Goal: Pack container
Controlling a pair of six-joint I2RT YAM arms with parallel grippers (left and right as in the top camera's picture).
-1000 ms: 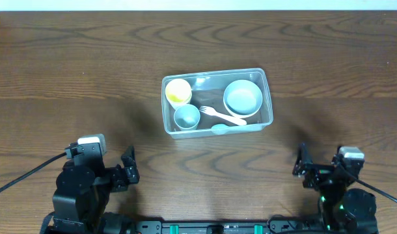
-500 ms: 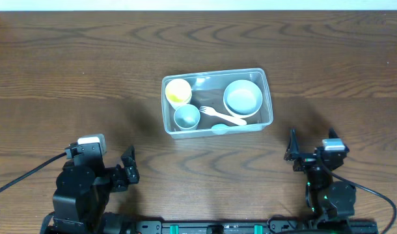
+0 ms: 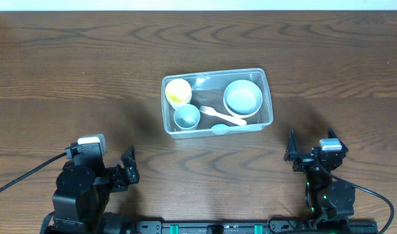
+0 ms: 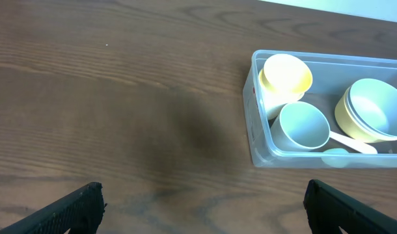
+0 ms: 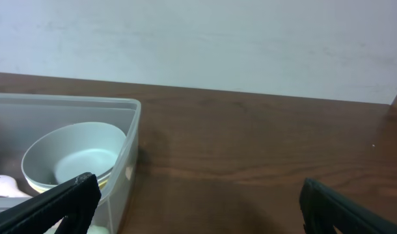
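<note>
The container (image 3: pixel 215 71) is seen on the bench (image 3: pixel 68 65) just above the centre of the overhead frame, long side running left to right. Inside it are noted a yellow cup (image 3: pixel 178 91) at upper left, a pale blue cup (image 3: pixel 187 117) just below it, a pale bowl (image 3: pixel 243 97) at right (a yellowish bowl appears nested under it in the wrist views), and a white fork (image 3: pixel 222 116) between. The left hand (image 4: pixel 204 190) and the right hand (image 5: pixel 197 184) are recorded near the bottom corners, well apart from the container, fingers spread wide, nothing gripped.
</note>
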